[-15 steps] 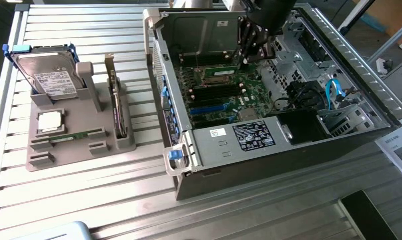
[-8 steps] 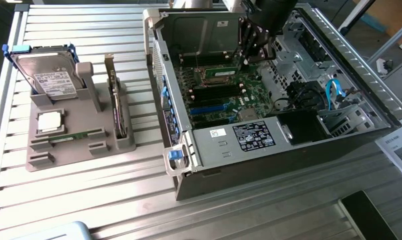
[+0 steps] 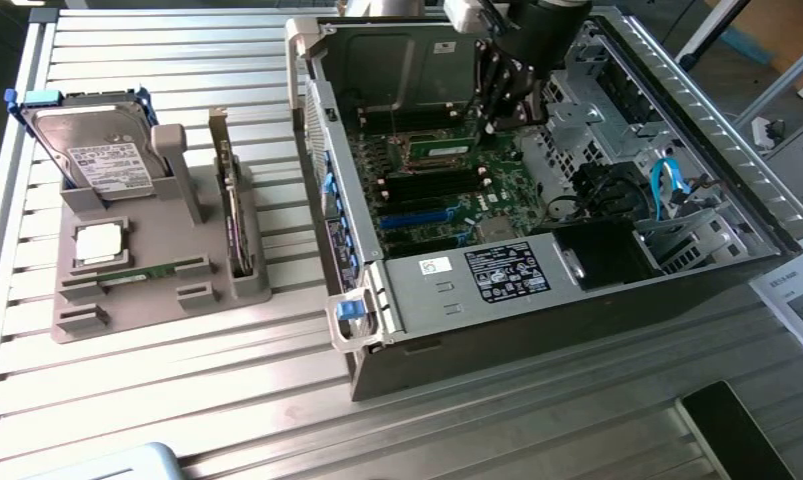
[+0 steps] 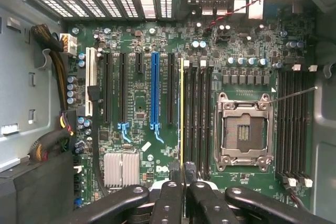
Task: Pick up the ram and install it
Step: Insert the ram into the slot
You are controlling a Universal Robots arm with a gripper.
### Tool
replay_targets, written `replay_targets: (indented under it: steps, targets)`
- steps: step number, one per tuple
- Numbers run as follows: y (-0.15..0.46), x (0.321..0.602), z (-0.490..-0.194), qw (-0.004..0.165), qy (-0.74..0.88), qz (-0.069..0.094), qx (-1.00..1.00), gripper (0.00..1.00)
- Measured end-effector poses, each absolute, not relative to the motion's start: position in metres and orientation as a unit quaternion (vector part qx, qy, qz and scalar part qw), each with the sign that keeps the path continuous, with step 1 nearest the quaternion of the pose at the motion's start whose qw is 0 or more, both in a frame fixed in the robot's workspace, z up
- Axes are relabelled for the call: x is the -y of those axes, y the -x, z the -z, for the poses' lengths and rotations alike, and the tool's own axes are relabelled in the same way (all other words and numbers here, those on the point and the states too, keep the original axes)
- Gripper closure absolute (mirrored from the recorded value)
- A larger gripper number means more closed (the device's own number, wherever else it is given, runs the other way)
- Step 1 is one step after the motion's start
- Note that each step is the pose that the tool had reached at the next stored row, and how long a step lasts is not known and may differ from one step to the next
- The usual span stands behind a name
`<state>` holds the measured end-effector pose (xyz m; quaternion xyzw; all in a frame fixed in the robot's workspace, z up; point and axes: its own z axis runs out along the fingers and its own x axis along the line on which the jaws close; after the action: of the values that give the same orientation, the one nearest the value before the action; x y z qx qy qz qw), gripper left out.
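we saw the claw (image 4: 182,190) clamped on the ram (image 4: 182,114), held edge-on inside the open computer case (image 3: 535,340), over the green board (image 4: 142,108), right beside the long black memory slots (image 4: 202,119).

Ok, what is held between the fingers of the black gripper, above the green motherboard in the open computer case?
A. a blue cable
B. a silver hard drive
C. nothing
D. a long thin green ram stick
D: the long thin green ram stick is pinched edge-on in the black gripper, over the black memory slots; the silver hard drive sits in the grey holder.
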<state>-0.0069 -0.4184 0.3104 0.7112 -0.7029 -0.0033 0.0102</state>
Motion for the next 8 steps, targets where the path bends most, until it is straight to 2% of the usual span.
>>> replay_targets:
  steps: [8]
  targets:
    - [0.007, 0.418, -0.298, 0.010, -0.711, 0.003, 0.703, 0.88]
